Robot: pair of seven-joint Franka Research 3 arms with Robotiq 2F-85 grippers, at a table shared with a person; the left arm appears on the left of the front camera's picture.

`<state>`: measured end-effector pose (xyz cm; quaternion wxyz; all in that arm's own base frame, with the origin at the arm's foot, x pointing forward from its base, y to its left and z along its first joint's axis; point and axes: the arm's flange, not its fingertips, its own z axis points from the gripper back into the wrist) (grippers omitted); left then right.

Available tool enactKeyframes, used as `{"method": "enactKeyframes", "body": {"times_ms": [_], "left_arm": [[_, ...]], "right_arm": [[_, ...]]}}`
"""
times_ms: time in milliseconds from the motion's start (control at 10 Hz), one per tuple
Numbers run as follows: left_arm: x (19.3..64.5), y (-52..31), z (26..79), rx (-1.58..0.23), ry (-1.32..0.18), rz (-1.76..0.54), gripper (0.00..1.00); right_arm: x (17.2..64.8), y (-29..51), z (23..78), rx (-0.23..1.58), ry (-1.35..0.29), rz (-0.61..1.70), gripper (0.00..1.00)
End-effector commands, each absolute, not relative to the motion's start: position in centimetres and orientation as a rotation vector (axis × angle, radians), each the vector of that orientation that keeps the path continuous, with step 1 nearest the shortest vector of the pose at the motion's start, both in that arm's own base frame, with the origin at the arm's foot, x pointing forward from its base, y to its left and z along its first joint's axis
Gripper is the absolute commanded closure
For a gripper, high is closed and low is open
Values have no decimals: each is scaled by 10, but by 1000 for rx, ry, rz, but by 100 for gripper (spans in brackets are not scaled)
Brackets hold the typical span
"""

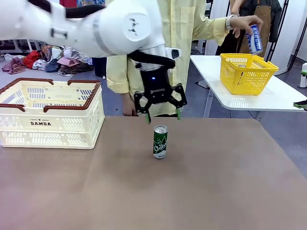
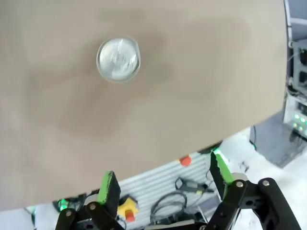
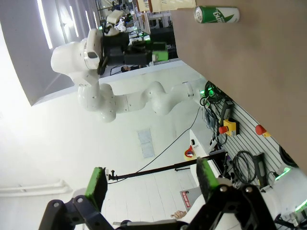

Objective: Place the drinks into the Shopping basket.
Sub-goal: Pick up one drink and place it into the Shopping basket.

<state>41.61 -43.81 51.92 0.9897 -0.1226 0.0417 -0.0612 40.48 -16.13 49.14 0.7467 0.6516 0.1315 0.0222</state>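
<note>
Partly, a person's hand (image 1: 244, 22) hides the blue can (image 1: 255, 40); left hand (image 1: 162, 115) spread.

The brown table (image 1: 216, 182) carries 2 things, well apart: the cream Shopping basket (image 1: 48, 129) at its far left (DAMDA printed on the near wall) and 1 green can (image 1: 160, 142), upright near the middle with bare tabletop all around it. Behind, to the right, a white table (image 1: 268, 100) bears a yellow basket (image 1: 247, 76).
</note>
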Motion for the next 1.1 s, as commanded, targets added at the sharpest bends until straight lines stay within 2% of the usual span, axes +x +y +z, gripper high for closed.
{"method": "enactKeyframes", "body": {"times_ms": [0, 100, 300, 400, 500, 700, 800, 1000], "left_arm": [[442, -454, 521, -201, 60, -83, 0], [451, -439, 525, -230, 87, -83, 0], [473, -399, 525, -323, -22, -4, 0], [484, -388, 515, -294, -5, 0, 0], [482, -364, 520, -349, 64, -53, 0], [459, -256, 594, -455, 17, -43, 0], [450, -205, 629, -504, 83, -156, 0], [445, -124, 663, -546, 234, -311, 0]], "right_arm": [[408, -159, 497, 1433, 293, 30, 0], [408, -159, 497, 1433, 293, 30, 0], [408, -159, 497, 1433, 293, 30, 0], [408, -159, 497, 1433, 293, 30, 0], [408, -159, 497, 1433, 293, 30, 0], [408, -159, 497, 1433, 293, 30, 0], [408, -159, 497, 1433, 293, 30, 0], [408, -159, 497, 1433, 293, 30, 0]]}}
